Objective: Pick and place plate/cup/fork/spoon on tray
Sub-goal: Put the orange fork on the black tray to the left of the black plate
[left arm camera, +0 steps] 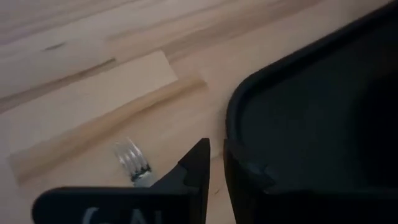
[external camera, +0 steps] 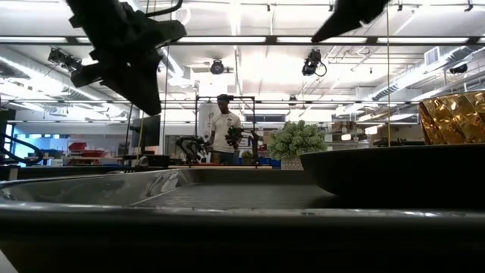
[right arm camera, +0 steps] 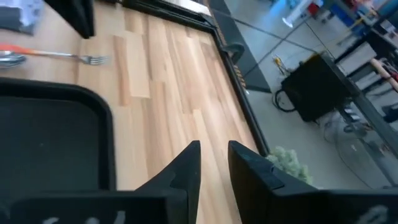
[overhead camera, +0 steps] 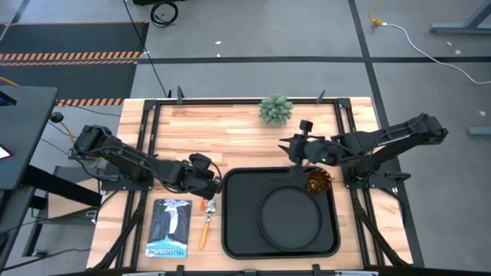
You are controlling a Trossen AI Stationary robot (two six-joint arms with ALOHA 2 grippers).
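Note:
The black tray (overhead camera: 230,230) lies at the table's near middle. The round black plate (overhead camera: 291,218) lies in it, and the amber cup (overhead camera: 318,182) stands upright in the tray's far right corner. The fork (overhead camera: 205,205) and the spoon (overhead camera: 204,232) lie on the wood just left of the tray. My left gripper (overhead camera: 213,184) hovers shut and empty at the tray's far left corner, with the fork's tines (left arm camera: 132,163) beside its fingers. My right gripper (overhead camera: 294,149) is partly open, still closing, and empty above the wood, just beyond the tray's far edge.
A small green potted plant (overhead camera: 275,110) stands at the far edge. A dark booklet (overhead camera: 169,228) lies left of the spoon. Bare wood lies between the tray and the plant. A person (external camera: 223,125) stands in the room far behind the table.

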